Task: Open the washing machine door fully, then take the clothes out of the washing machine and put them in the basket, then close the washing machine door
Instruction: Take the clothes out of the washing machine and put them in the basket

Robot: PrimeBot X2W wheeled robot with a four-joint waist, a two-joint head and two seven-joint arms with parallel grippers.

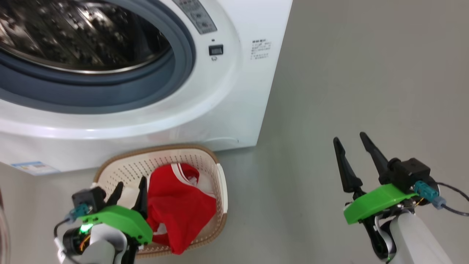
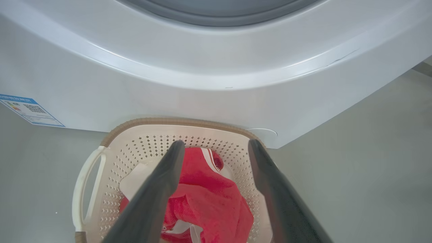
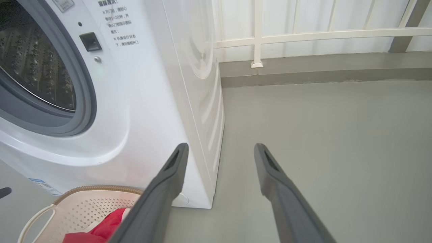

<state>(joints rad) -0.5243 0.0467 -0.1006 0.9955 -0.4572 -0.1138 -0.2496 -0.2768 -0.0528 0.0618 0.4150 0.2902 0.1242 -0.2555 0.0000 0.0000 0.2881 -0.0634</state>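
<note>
At seven o'clock in the head view, the left tool [image 1: 131,181] hangs with its fingers spread wide and nothing between them, tips over the basket [image 1: 157,148]. The basket sits on the floor [image 1: 348,73] just beside the washing machine [image 1: 227,91]. Red clothes [image 1: 179,205] lie heaped inside it at the tool's three o'clock, with one fold draped over the near rim. From nine to twelve o'clock the machine's grey rubber ring [image 1: 176,62] circles the steel drum [image 1: 73,33]. At four o'clock the right tool [image 1: 349,136] is also wide and empty, over bare floor, well apart from the machine.
</note>
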